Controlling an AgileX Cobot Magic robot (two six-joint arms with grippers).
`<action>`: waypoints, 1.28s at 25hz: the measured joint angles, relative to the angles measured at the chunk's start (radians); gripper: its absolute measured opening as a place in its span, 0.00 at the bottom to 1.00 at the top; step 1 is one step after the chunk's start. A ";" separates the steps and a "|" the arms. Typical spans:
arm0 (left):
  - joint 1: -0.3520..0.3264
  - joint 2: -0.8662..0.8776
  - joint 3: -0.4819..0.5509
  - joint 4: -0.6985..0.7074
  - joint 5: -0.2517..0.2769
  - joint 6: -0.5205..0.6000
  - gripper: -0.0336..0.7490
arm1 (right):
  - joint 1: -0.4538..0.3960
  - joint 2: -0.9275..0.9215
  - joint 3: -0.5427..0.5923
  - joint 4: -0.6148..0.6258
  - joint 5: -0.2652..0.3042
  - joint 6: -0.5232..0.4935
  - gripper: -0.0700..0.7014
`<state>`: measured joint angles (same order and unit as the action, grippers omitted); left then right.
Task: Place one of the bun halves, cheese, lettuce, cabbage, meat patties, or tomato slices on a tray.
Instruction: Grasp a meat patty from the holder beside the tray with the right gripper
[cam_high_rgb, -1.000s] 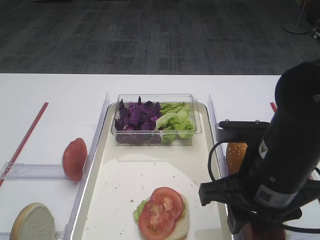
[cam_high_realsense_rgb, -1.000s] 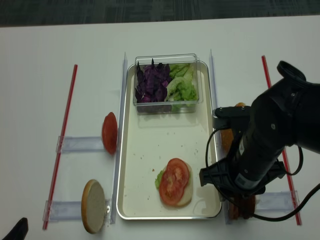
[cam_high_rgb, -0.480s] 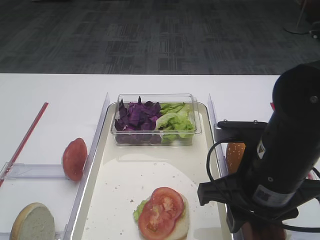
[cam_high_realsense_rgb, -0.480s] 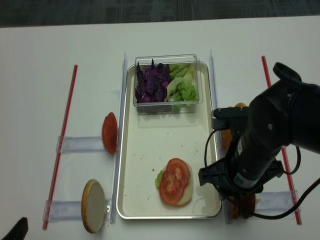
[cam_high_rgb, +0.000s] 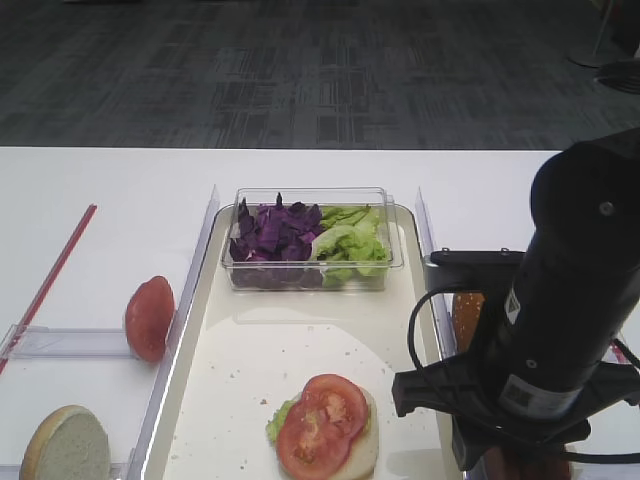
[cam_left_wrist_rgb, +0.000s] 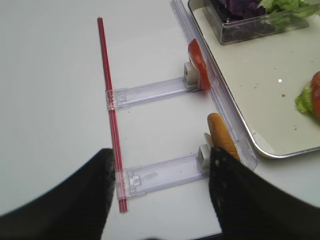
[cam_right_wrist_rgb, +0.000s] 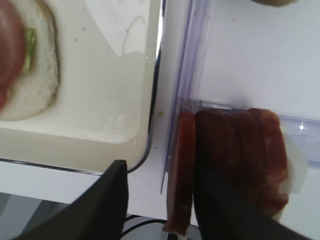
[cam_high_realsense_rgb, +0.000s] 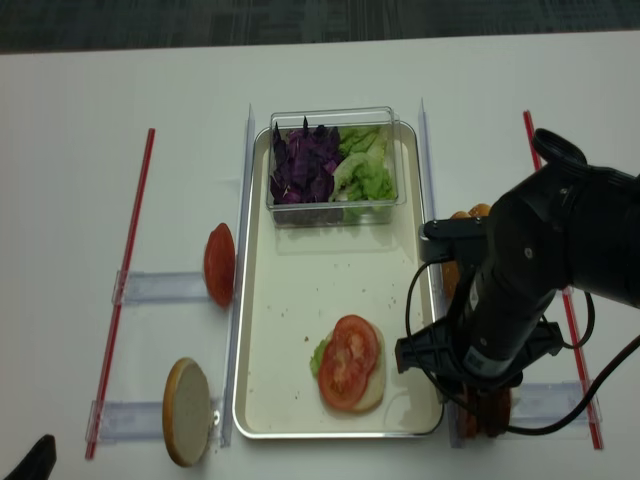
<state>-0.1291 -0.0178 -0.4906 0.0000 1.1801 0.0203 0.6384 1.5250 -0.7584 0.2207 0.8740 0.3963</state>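
The right gripper (cam_right_wrist_rgb: 161, 200) has its two dark fingers (cam_right_wrist_rgb: 112, 200) parted around the outermost of the upright meat patties (cam_right_wrist_rgb: 235, 160), one on each side, though contact cannot be told. These patties stand just outside the cream tray (cam_right_wrist_rgb: 100, 132) rim. On the tray lies a bun half (cam_high_realsense_rgb: 365, 385) with lettuce (cam_high_realsense_rgb: 318, 355) and tomato slices (cam_high_realsense_rgb: 348, 362); the left gripper's (cam_left_wrist_rgb: 160, 200) fingers hang parted and empty.

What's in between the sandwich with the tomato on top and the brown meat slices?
The tray's shiny raised rim, then a clear plastic divider standing beside the meat patties. The right wrist view shows it.
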 joint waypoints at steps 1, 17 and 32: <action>0.000 0.000 0.000 0.000 0.000 0.000 0.53 | 0.000 0.000 0.000 0.000 0.000 0.000 0.54; 0.000 0.000 0.000 0.000 0.000 0.000 0.53 | 0.000 0.014 0.000 -0.014 0.000 0.000 0.33; 0.000 0.000 0.000 0.000 0.000 0.000 0.53 | 0.000 0.014 0.000 -0.029 0.002 0.000 0.23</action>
<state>-0.1291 -0.0178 -0.4906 0.0000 1.1801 0.0203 0.6384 1.5390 -0.7584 0.1920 0.8758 0.3963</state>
